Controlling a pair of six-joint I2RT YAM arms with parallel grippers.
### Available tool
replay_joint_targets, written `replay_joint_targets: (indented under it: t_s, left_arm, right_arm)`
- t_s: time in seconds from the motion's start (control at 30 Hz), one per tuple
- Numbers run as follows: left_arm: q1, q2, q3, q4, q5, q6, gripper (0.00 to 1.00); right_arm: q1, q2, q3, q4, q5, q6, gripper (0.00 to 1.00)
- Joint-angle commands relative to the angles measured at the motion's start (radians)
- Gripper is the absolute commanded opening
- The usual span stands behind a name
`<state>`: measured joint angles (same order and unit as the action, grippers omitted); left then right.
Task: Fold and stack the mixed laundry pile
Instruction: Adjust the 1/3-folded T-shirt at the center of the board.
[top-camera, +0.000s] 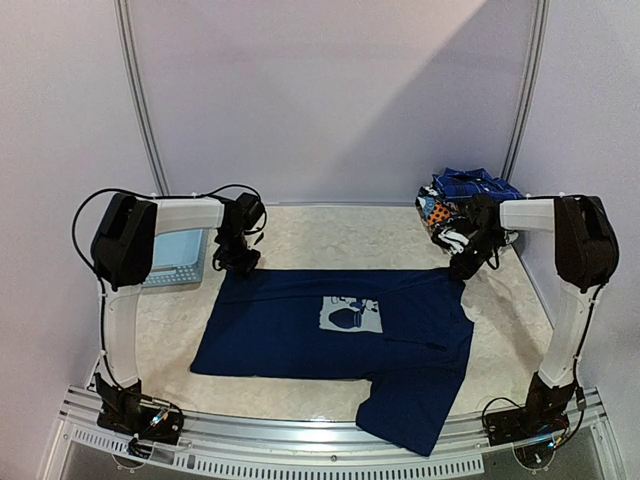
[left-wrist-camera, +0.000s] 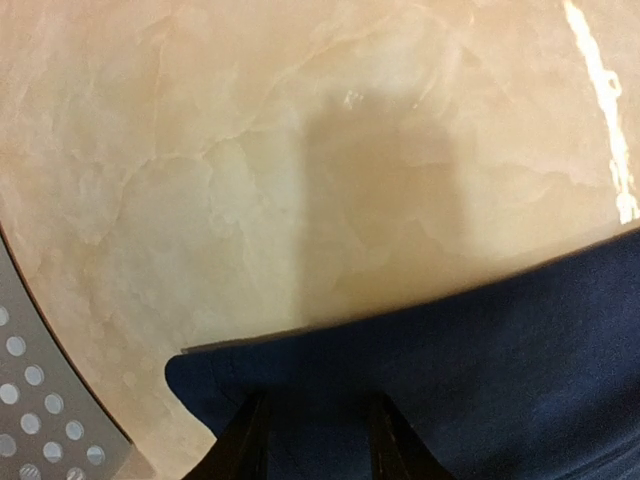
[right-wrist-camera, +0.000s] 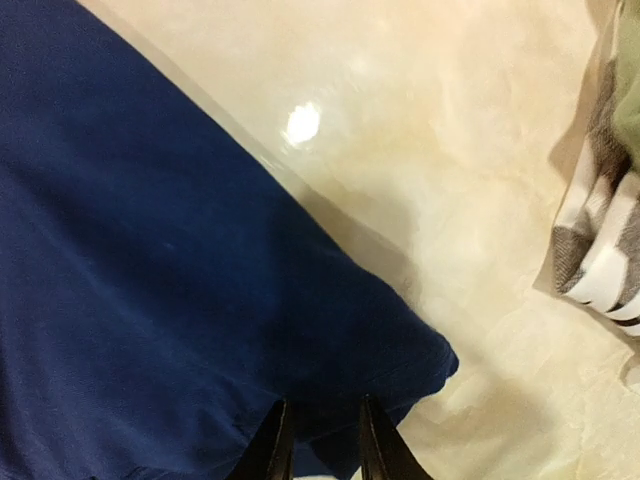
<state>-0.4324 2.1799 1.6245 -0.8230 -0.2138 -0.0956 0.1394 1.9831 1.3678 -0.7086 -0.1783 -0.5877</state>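
A navy T-shirt (top-camera: 290, 335) with a pale chest print (top-camera: 352, 314) lies spread flat across the table, one sleeve hanging over the near edge. My left gripper (top-camera: 238, 263) is down on its far left corner (left-wrist-camera: 230, 375); the fingers stand apart with navy cloth between them (left-wrist-camera: 318, 432). At the far right corner (right-wrist-camera: 400, 350) my right gripper (top-camera: 465, 268) is also down, its fingers (right-wrist-camera: 278, 440) a narrower gap apart astride the hem. The rest of the mixed laundry pile (top-camera: 462, 205), with blue plaid on top, sits at the back right.
A light-blue slotted basket (top-camera: 176, 260) stands at the back left beside the left arm; its perforated rim (left-wrist-camera: 30, 395) shows close to the shirt corner. A grey-and-white striped garment (right-wrist-camera: 595, 250) from the pile lies just right of the right gripper.
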Motion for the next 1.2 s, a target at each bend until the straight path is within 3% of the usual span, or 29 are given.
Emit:
replay_joint_targets:
  t_s: [0.0,0.33,0.6,0.8,0.97,1.07,1.13,1.17]
  left_arm:
    - [0.024,0.043,0.017,-0.025,-0.010,-0.017,0.36]
    - [0.083,0.081,0.045,-0.032,-0.036,-0.037,0.34]
    - [0.116,0.144,0.191,-0.079,-0.040,-0.030,0.34]
    - [0.116,0.097,0.245,-0.088,-0.034,-0.016,0.34]
    - [0.071,-0.119,0.260,-0.108,-0.090,-0.007,0.37]
    - [0.001,-0.299,0.161,-0.010,-0.202,0.047,0.47]
    - [-0.025,-0.401,0.042,0.089,-0.242,0.079,0.61]
    - [-0.024,-0.441,-0.022,0.147,-0.264,0.055,0.72]
  right_arm:
    - [0.003,0.061,0.024,0.020,0.067,0.007,0.23]
    - [0.004,0.205,0.165,-0.041,0.123,-0.014,0.22]
    - [0.004,0.293,0.334,-0.113,0.110,-0.005,0.22]
    - [0.005,0.266,0.403,-0.194,0.019,0.015,0.26]
    - [0.005,-0.006,0.352,-0.255,-0.057,0.021,0.40]
    - [0.007,-0.263,0.205,-0.193,-0.161,0.000,0.53]
    - [0.005,-0.416,0.065,-0.137,-0.275,-0.033,0.70]
    - [0.005,-0.513,-0.010,-0.116,-0.332,-0.039,0.85]
